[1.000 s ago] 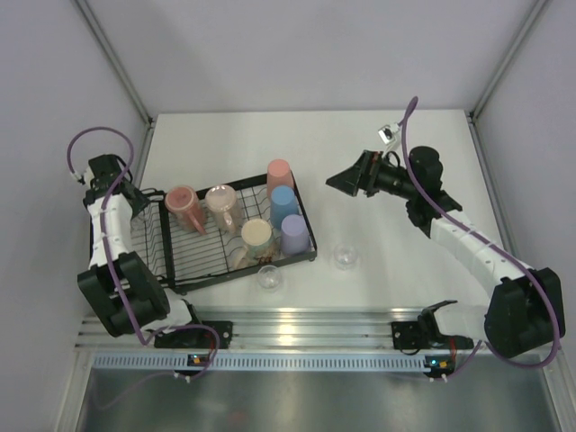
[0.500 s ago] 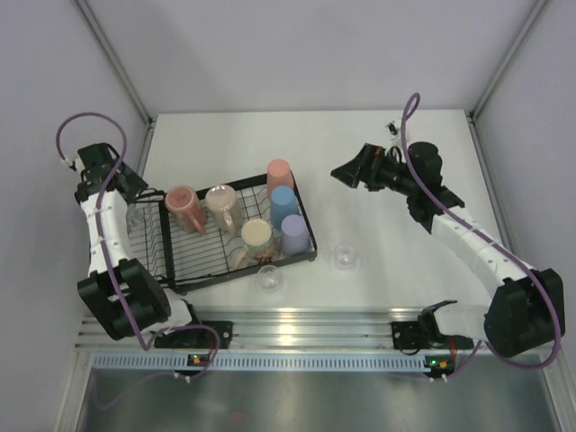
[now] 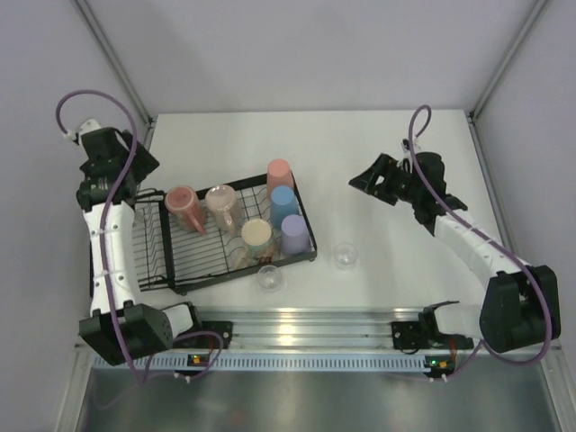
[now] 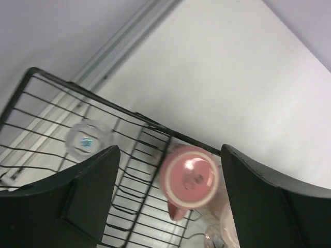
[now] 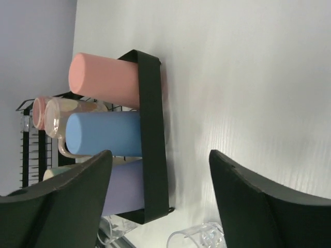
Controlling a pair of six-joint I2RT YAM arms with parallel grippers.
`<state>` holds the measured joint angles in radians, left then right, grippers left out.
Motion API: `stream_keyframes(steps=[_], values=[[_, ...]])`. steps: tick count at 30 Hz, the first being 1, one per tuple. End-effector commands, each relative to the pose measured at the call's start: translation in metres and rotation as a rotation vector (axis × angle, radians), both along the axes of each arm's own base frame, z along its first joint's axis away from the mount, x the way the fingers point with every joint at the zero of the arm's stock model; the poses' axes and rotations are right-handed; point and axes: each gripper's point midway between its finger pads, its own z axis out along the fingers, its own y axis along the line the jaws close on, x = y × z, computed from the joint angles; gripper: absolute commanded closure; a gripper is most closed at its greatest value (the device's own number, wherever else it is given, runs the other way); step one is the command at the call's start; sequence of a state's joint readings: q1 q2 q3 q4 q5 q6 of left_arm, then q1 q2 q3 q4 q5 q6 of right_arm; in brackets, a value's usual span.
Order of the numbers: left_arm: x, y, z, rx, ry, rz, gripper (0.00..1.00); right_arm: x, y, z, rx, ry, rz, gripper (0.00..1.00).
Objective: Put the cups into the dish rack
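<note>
**Operator:** What is the state of the fingers?

**Technician:** The left gripper has its fingers spread apart with nothing between them. It hangs over the upper-left corner of the dish rack. The right gripper is likewise spread and empty. It sits right of centre in the top view, well apart from every cup.

**Operator:** Where are the cups?

**Technician:** Most are in the rack. A pink mug and a small glass lie below the left gripper. The salmon tumbler, blue tumbler and lavender tumbler fill the rack's right end. Two cups are outside it on the table. The near glass is just beside the rack's lower edge, and the second glass is to its right.

**Operator:** What are the likely failure modes?

**Technician:** The near glass is very close to the wire, so a descending finger may strike the rack instead of straddling the glass. A smooth clear wall may slip from the fingers or be pushed toward the table's lower edge. The rack is crowded, so setting a glass in may knock a neighbouring cup.

**Operator:** Is there any legible marking?

**Technician:** None. A mark on the mug's base is too blurred to read.
</note>
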<state>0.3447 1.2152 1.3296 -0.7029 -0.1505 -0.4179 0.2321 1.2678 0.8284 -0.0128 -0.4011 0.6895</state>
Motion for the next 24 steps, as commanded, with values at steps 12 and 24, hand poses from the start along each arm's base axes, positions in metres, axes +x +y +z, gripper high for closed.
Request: stream_keyframes(steps=[12,24], values=[[0.002,-0.228,0.081,-0.207,-0.262,-0.812,0.15,-0.077,-0.022,-0.068,-0.337,0.180,0.036,0.63],[-0.024,-0.290,0.096,-0.486,-0.392,-1.135,0.14,-0.108,0.004,-0.078,-0.536,0.129,0.124,0.55]])
